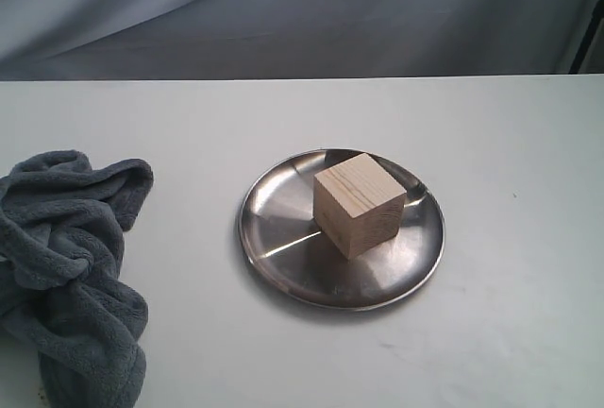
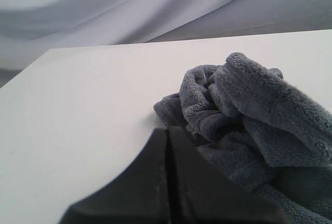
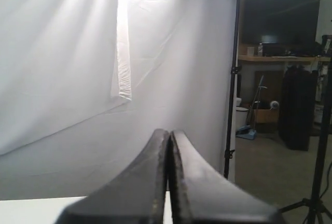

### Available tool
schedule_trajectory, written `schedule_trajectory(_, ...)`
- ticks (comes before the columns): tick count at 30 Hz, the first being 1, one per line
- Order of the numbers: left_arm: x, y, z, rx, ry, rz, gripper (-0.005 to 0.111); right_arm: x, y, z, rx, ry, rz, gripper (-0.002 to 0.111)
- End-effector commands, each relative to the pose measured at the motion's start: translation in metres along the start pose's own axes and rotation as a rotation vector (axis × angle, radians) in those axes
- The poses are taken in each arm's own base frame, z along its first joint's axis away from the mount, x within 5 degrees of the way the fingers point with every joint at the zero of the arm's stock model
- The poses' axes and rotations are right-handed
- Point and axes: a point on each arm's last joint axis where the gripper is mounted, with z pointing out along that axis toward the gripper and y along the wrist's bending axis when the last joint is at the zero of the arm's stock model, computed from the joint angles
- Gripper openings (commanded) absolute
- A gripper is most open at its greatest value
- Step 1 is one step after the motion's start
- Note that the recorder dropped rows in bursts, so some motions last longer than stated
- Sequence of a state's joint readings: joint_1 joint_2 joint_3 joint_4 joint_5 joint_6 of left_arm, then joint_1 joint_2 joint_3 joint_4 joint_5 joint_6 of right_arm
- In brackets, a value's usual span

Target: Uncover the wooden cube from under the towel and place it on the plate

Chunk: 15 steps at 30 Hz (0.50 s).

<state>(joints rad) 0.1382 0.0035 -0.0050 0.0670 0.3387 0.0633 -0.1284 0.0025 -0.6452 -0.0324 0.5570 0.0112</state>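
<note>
The pale wooden cube (image 1: 360, 203) stands uncovered on the shiny steel plate (image 1: 274, 219) in the middle of the table. The dark grey towel (image 1: 71, 266) lies crumpled at the table's left edge. Neither gripper shows in the exterior view. In the left wrist view my left gripper (image 2: 168, 130) is shut with nothing in it, its tips just short of the bunched towel (image 2: 249, 115). In the right wrist view my right gripper (image 3: 169, 132) is shut and empty, facing a white backdrop, away from the cube and plate.
A white table (image 1: 510, 144) carries everything, with a grey draped backdrop (image 1: 302, 11) behind it. The right wrist view shows a light stand (image 3: 232, 79) and room clutter beyond the table edge.
</note>
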Motion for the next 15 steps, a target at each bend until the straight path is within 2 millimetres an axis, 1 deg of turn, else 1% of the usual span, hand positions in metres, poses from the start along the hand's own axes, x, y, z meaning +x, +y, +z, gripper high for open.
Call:
schedule_trajectory(1,0.000,0.000,0.000,-0.001,-0.011,-0.007,0.000,0.027,-0.003,0.021,0.040,-0.012,-0.116,0.000)
schedule_trajectory(4,0.000,0.000,0.000,-0.001,-0.011,-0.007,0.000,0.050,-0.002,0.040,0.034,0.058,-0.149,0.000)
schedule_trajectory(9,0.000,0.000,0.000,-0.001,-0.011,-0.007,0.000,0.080,0.000,0.064,0.013,0.183,-0.155,0.000)
schedule_trajectory(13,0.000,0.000,0.000,-0.001,-0.011,-0.007,0.000,0.096,0.000,0.076,0.008,0.286,-0.125,0.000)
schedule_trajectory(15,0.000,0.000,0.000,-0.001,-0.011,-0.007,0.000,0.098,0.000,0.078,0.011,0.309,-0.081,0.000)
